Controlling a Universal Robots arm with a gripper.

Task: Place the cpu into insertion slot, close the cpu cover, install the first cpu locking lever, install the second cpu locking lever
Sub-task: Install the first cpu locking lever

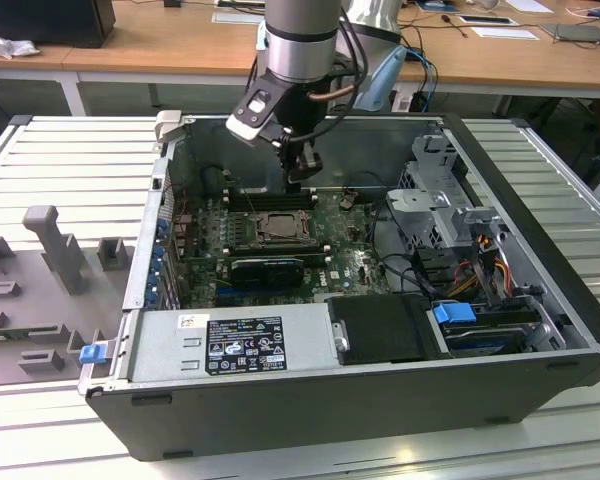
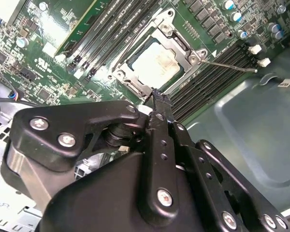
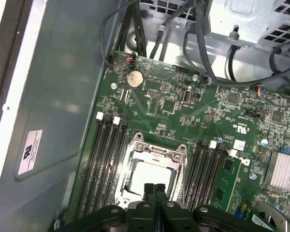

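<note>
The cpu [image 2: 153, 64] lay seated in the slot [image 1: 277, 228] on the green board [image 3: 174, 104], its pale metal top showing through the window of the cover [image 2: 178, 42], which lay flat over it. As a handling item the chip was judged light, rigid and smooth-topped, with a delicate contact face. It should be taken by its edges only, never by the underside. The cover was judged thin, stiff sheet metal, best pushed at its free end. One wire lever [image 2: 229, 65] stood out from a socket corner across the memory slots [image 2: 208, 79], apparently unlatched, though its hook end was hard to make out. The gripper [image 2: 158, 96] hung just above one edge of the socket, fingers pressed together and carrying nothing, its tips close to the cover's rim without clear contact.
</note>
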